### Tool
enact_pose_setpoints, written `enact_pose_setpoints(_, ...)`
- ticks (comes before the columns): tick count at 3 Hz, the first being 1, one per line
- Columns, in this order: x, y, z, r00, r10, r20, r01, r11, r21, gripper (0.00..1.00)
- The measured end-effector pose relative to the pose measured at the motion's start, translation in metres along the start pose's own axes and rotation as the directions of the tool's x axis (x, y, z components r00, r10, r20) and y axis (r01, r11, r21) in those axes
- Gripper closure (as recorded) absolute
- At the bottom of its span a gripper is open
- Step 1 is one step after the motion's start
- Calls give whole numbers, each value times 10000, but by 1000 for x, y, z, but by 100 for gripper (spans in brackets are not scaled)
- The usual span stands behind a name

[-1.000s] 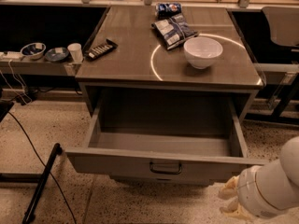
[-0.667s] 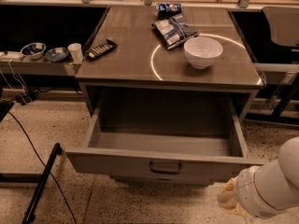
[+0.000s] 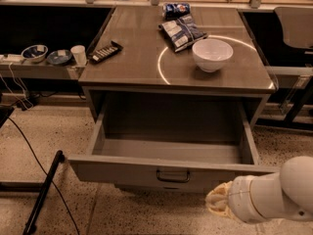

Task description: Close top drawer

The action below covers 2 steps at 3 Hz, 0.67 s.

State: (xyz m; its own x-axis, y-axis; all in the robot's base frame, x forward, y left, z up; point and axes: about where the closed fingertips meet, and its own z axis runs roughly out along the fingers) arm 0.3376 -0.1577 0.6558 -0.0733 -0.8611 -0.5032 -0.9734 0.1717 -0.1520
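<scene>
Top drawer point(image 3: 117, 173) is pulled well out of the cabinet point(image 3: 137, 62). Its front sits low centre of the frame, with the grey box open to view behind it. The small dark handle point(image 3: 172, 176) is at the middle of the front panel.

The gripper point(image 3: 218, 203) is at lower right, just below and right of the drawer front and near the handle, but apart from the panel. Its fingers are together. The white arm point(image 3: 274, 195) runs off the bottom right corner.

Step in hand, as I judge it: line up on the front, then push.
- Bring the gripper up and left so contact lands near the handle. A centred push keeps a wide drawer from racking on its slides.
- Press flat on the panel and drive straight toward the top of the frame along the slide line, not at an angle from the right.
- Go slow and steady until the front meets the cabinet face.

On the cabinet top are a white bowl point(image 3: 212, 54), a snack bag point(image 3: 182, 32) and a wrapped snack bar — a hard slam could jolt them.
</scene>
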Motion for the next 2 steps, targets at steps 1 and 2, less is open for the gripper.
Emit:
enact_pose_setpoints(1,-12,-17,21,9954,-167,945,89,9965,832,100)
enact_pose_setpoints(2,-22,-33,40,9909,-253,1325,81,9917,1284,100)
